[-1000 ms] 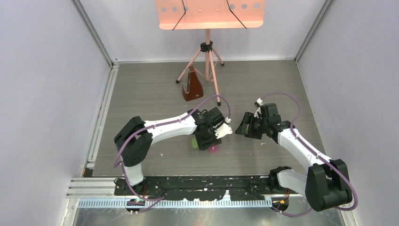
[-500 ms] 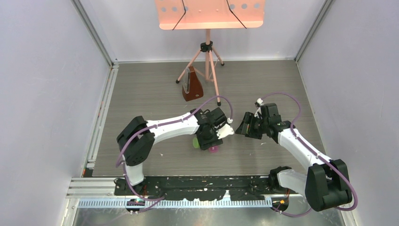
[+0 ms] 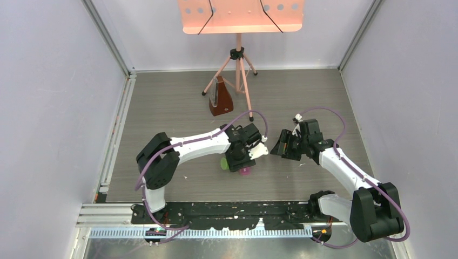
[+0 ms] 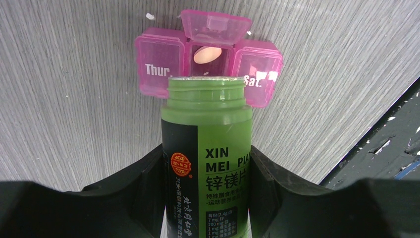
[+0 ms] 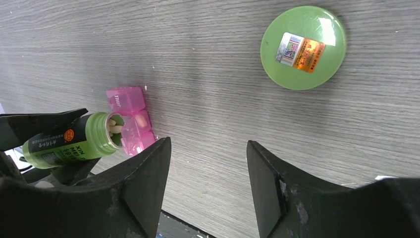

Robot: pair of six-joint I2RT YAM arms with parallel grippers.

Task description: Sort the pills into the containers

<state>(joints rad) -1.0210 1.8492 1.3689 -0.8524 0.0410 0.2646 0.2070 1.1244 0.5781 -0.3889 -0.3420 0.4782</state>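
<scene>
My left gripper [image 4: 207, 166] is shut on an open green bottle [image 4: 208, 144], tipped with its mouth over the pink pill box [image 4: 157, 69]. The box's middle lid stands open, and one pale orange pill [image 4: 207, 53] lies in that compartment. The "Thur." and "Sat." compartments are closed. In the top view the left gripper [image 3: 238, 160] hides most of the bottle [image 3: 223, 162] and the box [image 3: 244, 172]. My right gripper [image 5: 208, 148] is open and empty, above the table to the right. Its view shows the box [image 5: 130, 121] and pale pills [image 5: 115, 129] in the bottle's mouth.
The bottle's green lid [image 5: 303, 47] lies flat on the table near the right gripper [image 3: 282, 145]. A brown metronome [image 3: 220, 97] and a music stand's tripod [image 3: 237, 70] stand at the back. White specks lie on the table. The black front edge [image 4: 391, 144] is close to the box.
The left arm has crept slightly to the right with the bottle still over the box. The right arm has barely moved.
</scene>
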